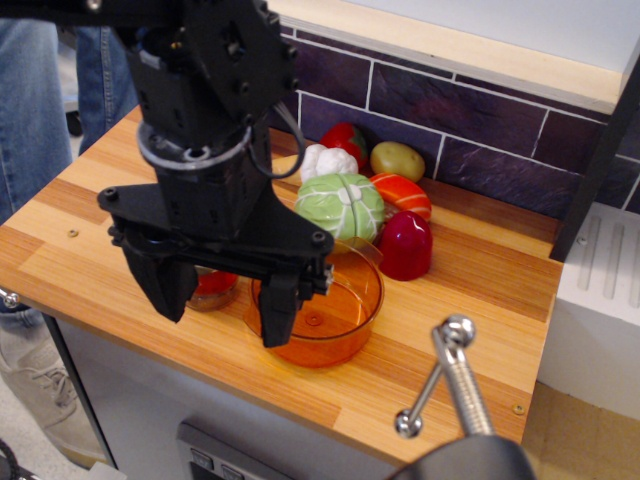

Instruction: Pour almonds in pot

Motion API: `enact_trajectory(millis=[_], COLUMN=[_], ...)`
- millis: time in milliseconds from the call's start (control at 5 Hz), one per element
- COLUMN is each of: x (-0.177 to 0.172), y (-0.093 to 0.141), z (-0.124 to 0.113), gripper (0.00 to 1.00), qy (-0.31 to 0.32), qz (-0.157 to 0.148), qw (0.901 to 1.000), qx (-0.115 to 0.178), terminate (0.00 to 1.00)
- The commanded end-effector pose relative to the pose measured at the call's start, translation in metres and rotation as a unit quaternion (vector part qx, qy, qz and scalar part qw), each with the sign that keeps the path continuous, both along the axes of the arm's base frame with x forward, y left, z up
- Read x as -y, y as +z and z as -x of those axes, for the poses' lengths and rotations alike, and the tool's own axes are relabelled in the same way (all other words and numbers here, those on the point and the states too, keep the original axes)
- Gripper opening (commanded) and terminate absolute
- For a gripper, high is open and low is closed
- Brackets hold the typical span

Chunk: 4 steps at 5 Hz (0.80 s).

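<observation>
The pot (335,315) is a round translucent orange plastic pot on the wooden counter (470,300), near its front edge, and it looks empty. The jar of almonds (214,287) stands just left of the pot. Only its red label and a bit of glass show, since the gripper hides most of it. My black gripper (225,305) hangs over the jar with its jaws spread wide. One finger (168,288) is left of the jar and the other finger (279,318) is in front of the pot's left rim. I see no contact with the jar.
Toy foods crowd behind the pot: a green cabbage (340,205), white garlic (328,162), a red pepper (345,138), a yellow-green potato (397,160), an orange striped piece (402,195), a dark red dome (405,245). A person in jeans (30,110) stands left. A metal handle (452,370) juts up front right.
</observation>
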<state>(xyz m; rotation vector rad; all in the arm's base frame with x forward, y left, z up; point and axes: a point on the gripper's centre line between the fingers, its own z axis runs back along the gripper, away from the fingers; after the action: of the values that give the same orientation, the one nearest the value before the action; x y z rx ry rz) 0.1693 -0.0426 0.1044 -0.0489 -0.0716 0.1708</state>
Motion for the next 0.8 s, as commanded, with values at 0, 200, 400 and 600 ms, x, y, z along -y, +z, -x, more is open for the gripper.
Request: enact_trajectory(millis=[0,200,400,600], x=[0.0,-0.008,-0.031,-0.061], y=[0.0,0.011,0.029,0.037], z=[0.0,0.001,-0.004,-0.014], gripper=[1.0,1.0,1.0,1.0], qy=[0.0,0.058,0.139,0.218], qz=[0.0,0.071,0.154,0.212], qw=[1.0,0.9958,0.9778,0.951], qx=[0.0,-0.005,-0.027,-0.056], terminate=[0.0,0.0,0.0,0.0])
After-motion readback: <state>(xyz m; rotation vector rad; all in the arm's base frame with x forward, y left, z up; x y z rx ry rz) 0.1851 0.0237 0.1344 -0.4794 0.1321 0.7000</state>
